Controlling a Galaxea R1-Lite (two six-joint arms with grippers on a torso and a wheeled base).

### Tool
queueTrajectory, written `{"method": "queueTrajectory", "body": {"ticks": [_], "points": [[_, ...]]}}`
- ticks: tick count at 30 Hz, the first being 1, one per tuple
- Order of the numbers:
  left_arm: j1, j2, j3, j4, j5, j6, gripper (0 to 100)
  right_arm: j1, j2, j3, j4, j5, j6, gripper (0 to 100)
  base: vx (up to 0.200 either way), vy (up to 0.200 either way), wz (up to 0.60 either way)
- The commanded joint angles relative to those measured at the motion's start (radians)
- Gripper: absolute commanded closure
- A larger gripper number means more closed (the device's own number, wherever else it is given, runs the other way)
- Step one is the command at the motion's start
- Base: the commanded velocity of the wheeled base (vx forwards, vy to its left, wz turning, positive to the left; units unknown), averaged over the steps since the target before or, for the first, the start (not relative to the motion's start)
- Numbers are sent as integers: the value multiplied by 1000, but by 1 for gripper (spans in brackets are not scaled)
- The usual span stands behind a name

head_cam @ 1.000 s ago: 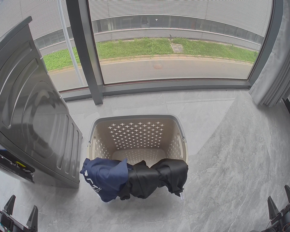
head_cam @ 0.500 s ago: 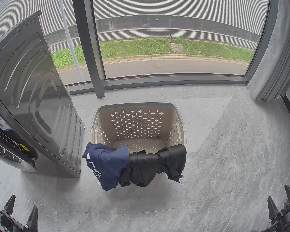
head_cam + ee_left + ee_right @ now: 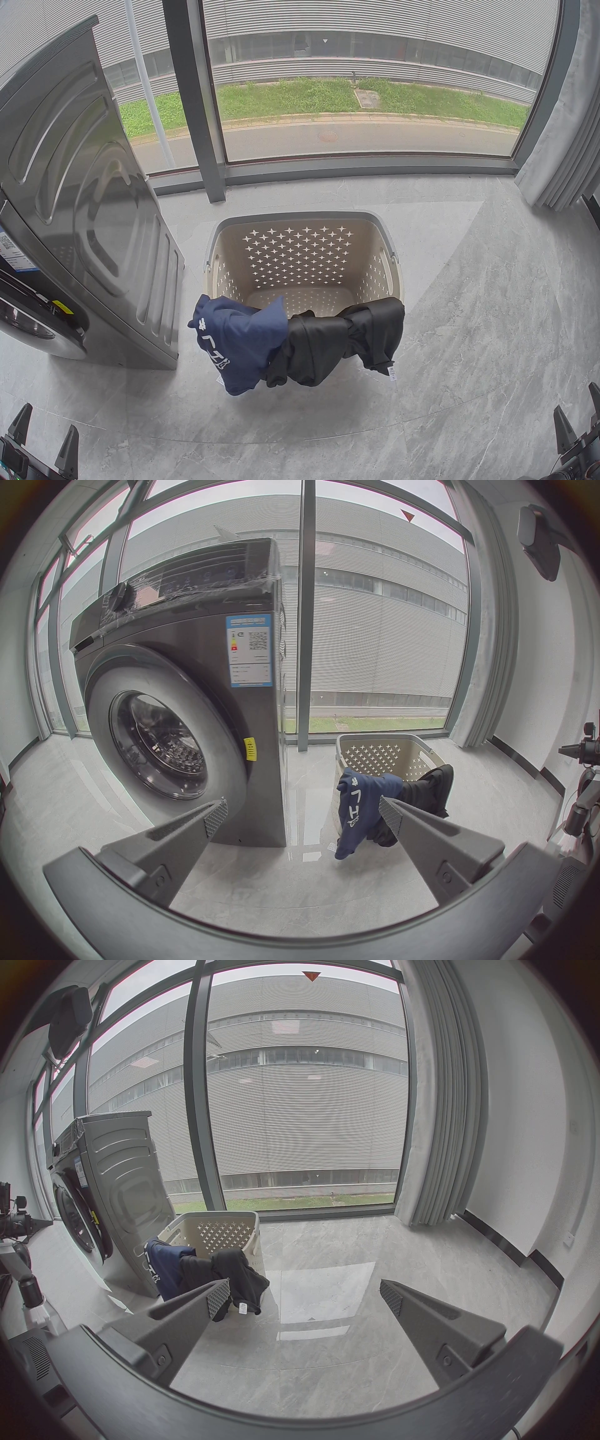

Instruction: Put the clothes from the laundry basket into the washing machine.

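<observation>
The head camera has swung since a second ago, so more of the washing machine's front shows at the left; the things themselves lie as before. The laundry basket stands on the floor just right of the machine. A navy garment and a black garment hang side by side over its near rim, navy on the left. The left gripper and right gripper stay low at the near corners, fingers spread and empty, well apart from the basket.
</observation>
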Motion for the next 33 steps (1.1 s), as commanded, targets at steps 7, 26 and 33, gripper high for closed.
{"method": "queueTrajectory", "body": {"ticks": [7, 26, 33], "points": [[0, -13, 16, 0, 1, 0, 0, 1, -16, 18, 0, 1, 0, 0, 0, 200, 0], [0, -13, 16, 0, 1, 0, 0, 1, -16, 18, 0, 1, 0, 0, -32, 42, 0], [0, -13, 16, 0, 1, 0, 0, 1, -16, 18, 0, 1, 0, 0, -86, 0, 0]]}}
